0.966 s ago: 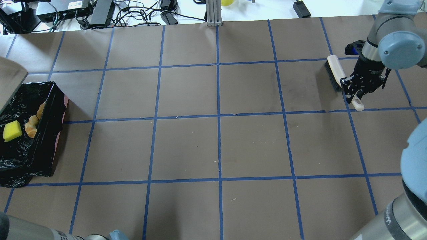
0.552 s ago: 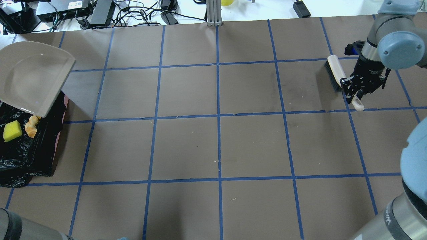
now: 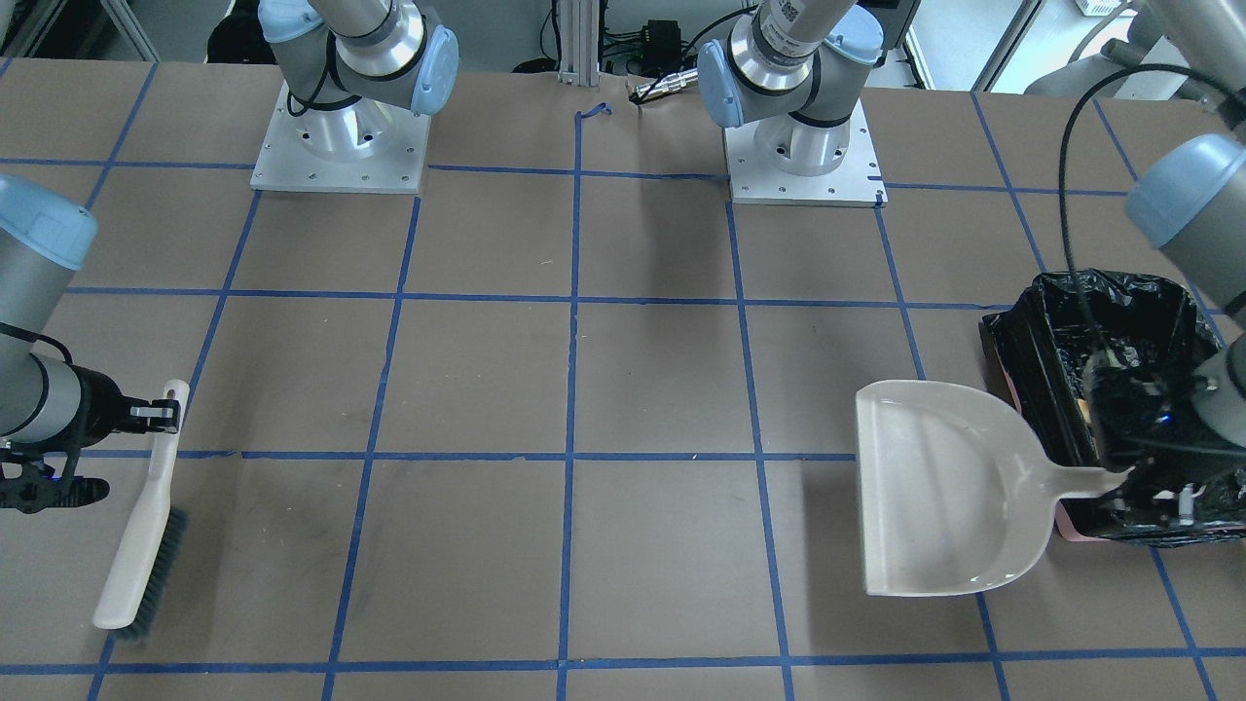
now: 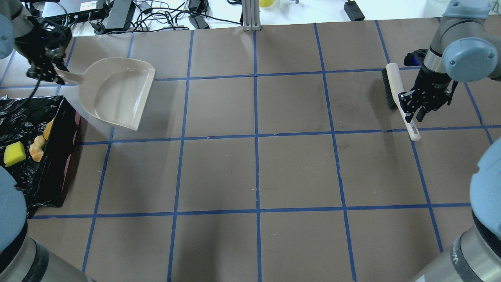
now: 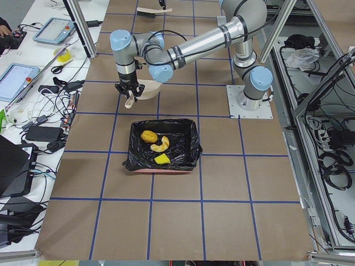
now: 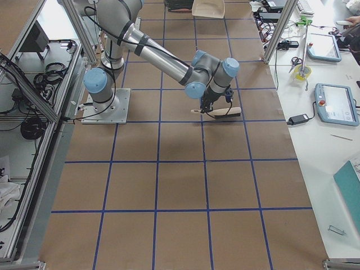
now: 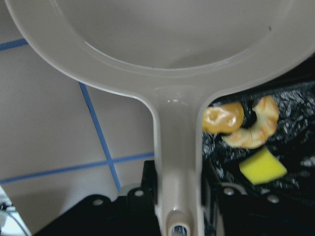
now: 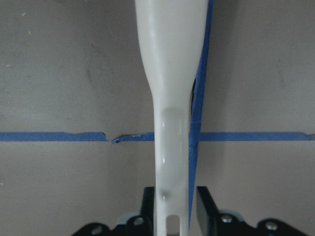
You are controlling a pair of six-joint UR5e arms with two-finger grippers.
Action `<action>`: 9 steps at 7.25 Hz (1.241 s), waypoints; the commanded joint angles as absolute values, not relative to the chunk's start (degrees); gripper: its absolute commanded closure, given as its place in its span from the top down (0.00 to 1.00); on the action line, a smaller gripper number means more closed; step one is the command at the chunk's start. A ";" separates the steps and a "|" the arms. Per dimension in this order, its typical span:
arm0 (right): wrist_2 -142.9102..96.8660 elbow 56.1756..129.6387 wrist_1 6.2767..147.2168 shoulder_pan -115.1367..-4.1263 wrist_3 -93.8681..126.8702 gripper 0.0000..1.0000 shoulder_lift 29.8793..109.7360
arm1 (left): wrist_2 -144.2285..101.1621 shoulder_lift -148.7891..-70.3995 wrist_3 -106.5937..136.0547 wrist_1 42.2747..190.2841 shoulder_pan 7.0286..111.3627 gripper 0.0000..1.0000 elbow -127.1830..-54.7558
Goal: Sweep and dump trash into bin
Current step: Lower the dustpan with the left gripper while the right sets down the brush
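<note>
The bin (image 4: 58,164), a box lined with a black bag, stands at the table's left end. In it lie the golden-brown lump (image 4: 47,130), the pale crescent (image 4: 37,148) and the yellow sponge wedge (image 4: 14,153); they also show in the left wrist view, the lump (image 7: 222,118), the crescent (image 7: 253,130) and the sponge wedge (image 7: 262,166). My left gripper (image 4: 45,66) is shut on the handle of the empty beige dustpan (image 4: 117,92), held beyond the bin. My right gripper (image 4: 415,103) is opening around the handle of a white brush (image 4: 392,84), whose bristles are at the table.
The table is brown paper with a blue tape grid (image 4: 256,135). Cables and power bricks (image 4: 117,15) lie past the far edge. The two arm bases (image 3: 341,146) stand at the robot's side of the table. The bin also shows in the exterior left view (image 5: 188,141).
My left arm has swung the dustpan away from over the bin, down and to the right, so it now hangs level beside it. The brush has shifted slightly and sits straighter.
</note>
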State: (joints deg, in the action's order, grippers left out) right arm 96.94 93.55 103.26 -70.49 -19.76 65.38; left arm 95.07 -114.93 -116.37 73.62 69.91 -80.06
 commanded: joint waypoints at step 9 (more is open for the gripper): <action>95.98 83.59 91.77 -73.46 -13.39 1.00 80.47 | 91.93 -122.96 -102.13 61.88 79.28 0.00 -84.99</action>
